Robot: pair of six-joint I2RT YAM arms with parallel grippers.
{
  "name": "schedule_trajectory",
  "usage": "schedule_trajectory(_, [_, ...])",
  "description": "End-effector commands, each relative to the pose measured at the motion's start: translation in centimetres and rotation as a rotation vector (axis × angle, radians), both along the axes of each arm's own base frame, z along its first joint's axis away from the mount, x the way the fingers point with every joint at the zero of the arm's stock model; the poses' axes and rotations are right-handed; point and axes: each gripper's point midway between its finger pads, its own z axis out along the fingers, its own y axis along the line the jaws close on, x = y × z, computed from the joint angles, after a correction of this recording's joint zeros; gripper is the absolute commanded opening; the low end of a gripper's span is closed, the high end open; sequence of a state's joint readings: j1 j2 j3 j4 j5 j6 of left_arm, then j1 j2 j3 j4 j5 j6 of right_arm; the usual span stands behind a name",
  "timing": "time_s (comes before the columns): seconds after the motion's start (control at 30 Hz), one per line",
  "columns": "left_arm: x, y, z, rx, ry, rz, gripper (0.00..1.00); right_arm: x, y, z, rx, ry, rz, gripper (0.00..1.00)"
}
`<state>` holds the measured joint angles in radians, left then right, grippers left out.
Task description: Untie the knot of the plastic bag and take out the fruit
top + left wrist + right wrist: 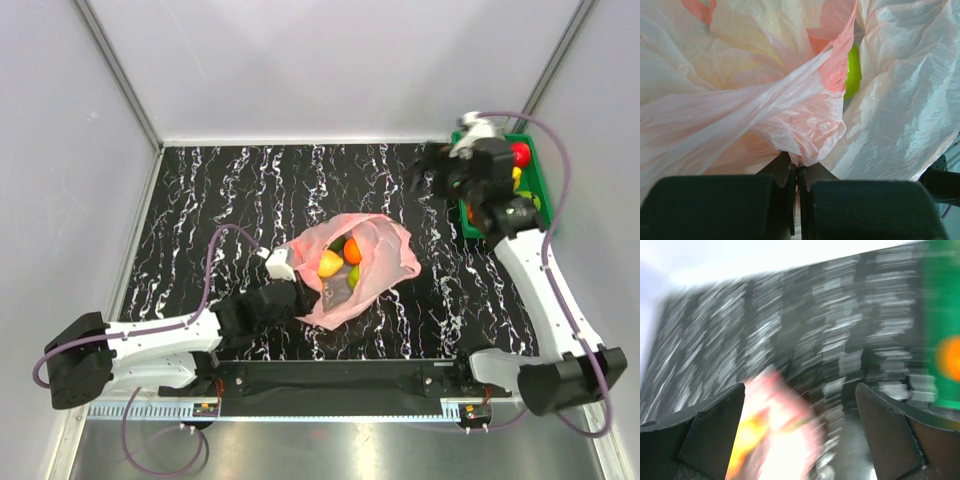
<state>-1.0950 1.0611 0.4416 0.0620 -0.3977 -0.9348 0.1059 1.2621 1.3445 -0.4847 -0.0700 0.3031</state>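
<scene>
The pink plastic bag lies open in the middle of the table, and no knot shows on it. Inside it I see fruit: a yellow one, an orange one and a green one. My left gripper is at the bag's left edge, shut on a fold of its thin pink plastic. A green fruit shows through a gap in the left wrist view. My right gripper hangs open and empty at the back right beside the bin; its wrist view is blurred, with the bag below the open gripper.
A green bin stands at the back right corner with a red fruit and others in it; the right wrist view shows its green wall and an orange fruit. White walls close in the black marbled table.
</scene>
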Motion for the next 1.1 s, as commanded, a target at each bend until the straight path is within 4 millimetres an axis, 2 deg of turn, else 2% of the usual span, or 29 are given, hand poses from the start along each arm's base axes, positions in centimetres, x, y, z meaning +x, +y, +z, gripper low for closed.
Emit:
schedule_trajectory(0.0, [0.6,-0.3,2.1,-0.054,-0.061,0.017,0.00,-6.0,9.8,-1.6,0.002,0.045,0.422,1.00])
schedule_trajectory(0.03, [0.6,-0.1,2.0,-0.044,-0.059,0.021,0.00,-7.7,11.9,-2.5,-0.030,0.076,0.472,0.99])
schedule_trajectory(0.07, [0.7,0.0,2.1,-0.044,-0.062,0.024,0.00,-8.9,12.4,-3.6,-0.044,0.123,0.491,0.98])
schedule_trajectory(0.1, [0.7,0.1,2.4,-0.053,-0.064,0.027,0.00,-10.1,13.0,-3.6,-0.035,0.117,0.519,0.97])
schedule_trajectory(0.13, [0.6,0.2,2.4,-0.057,-0.065,0.028,0.00,-11.2,13.4,-4.8,-0.025,0.140,0.546,0.95])
schedule_trajectory(0.17, [0.5,0.3,2.4,-0.063,-0.065,0.031,0.00,-12.0,14.3,-4.5,0.000,0.118,0.572,0.93])
schedule_trajectory(0.2, [0.5,0.3,2.3,-0.066,-0.065,0.034,0.00,-12.9,14.3,-3.9,0.019,0.087,0.583,0.91])
schedule_trajectory(0.23, [0.5,0.4,2.4,-0.072,-0.066,0.039,0.00,-13.4,14.4,-5.0,0.023,0.105,0.588,0.87])
schedule_trajectory(0.27, [0.5,0.6,2.2,-0.069,-0.063,0.043,0.00,-14.1,14.9,-5.2,0.020,0.102,0.614,0.86])
schedule_trajectory(0.4, [0.2,0.2,2.0,-0.071,-0.051,0.029,0.00,-15.3,17.2,-7.6,-0.017,0.160,0.721,0.77])
schedule_trajectory(0.43, [0.2,0.1,1.7,-0.065,-0.045,0.029,0.00,-15.2,17.7,-7.5,-0.029,0.156,0.732,0.75])
schedule_trajectory(0.47, [0.1,0.0,1.6,-0.064,-0.043,0.027,0.00,-15.1,18.2,-7.4,-0.036,0.153,0.745,0.68])
schedule_trajectory(0.53, [0.0,0.0,1.5,-0.066,-0.037,0.029,0.00,-14.9,19.4,-7.7,-0.045,0.162,0.768,0.61])
schedule_trajectory(0.57, [0.0,-0.1,1.5,-0.067,-0.037,0.030,0.00,-14.6,20.1,-8.4,-0.053,0.179,0.775,0.53])
schedule_trajectory(0.63, [0.0,-0.2,1.6,-0.073,-0.036,0.032,0.00,-14.9,21.6,-9.0,-0.079,0.193,0.808,0.47])
schedule_trajectory(0.67, [-0.1,-0.1,1.5,-0.066,-0.036,0.031,0.00,-14.8,22.0,-9.4,-0.105,0.193,0.817,0.47])
schedule_trajectory(0.7, [0.0,0.2,1.5,-0.067,-0.032,0.051,0.00,-14.4,22.4,-11.1,-0.138,0.231,0.813,0.47])
schedule_trajectory(0.77, [0.2,1.1,1.2,-0.032,-0.024,0.088,0.00,-13.7,22.7,-12.6,-0.192,0.237,0.791,0.47])
schedule_trajectory(0.8, [0.3,1.4,1.4,-0.048,-0.018,0.116,0.00,-13.4,22.7,-14.2,-0.221,0.262,0.779,0.51])
schedule_trajectory(0.87, [0.0,2.6,0.5,-0.009,0.001,0.141,0.00,-12.4,23.0,-15.2,-0.264,0.225,0.759,0.59])
schedule_trajectory(0.93, [0.0,3.0,0.4,-0.017,0.003,0.155,0.00,-12.4,22.9,-17.4,-0.299,0.234,0.754,0.68])
schedule_trajectory(1.07, [-0.4,3.3,-0.3,-0.020,0.019,0.156,0.00,-12.5,23.2,-20.0,-0.315,0.263,0.758,0.72])
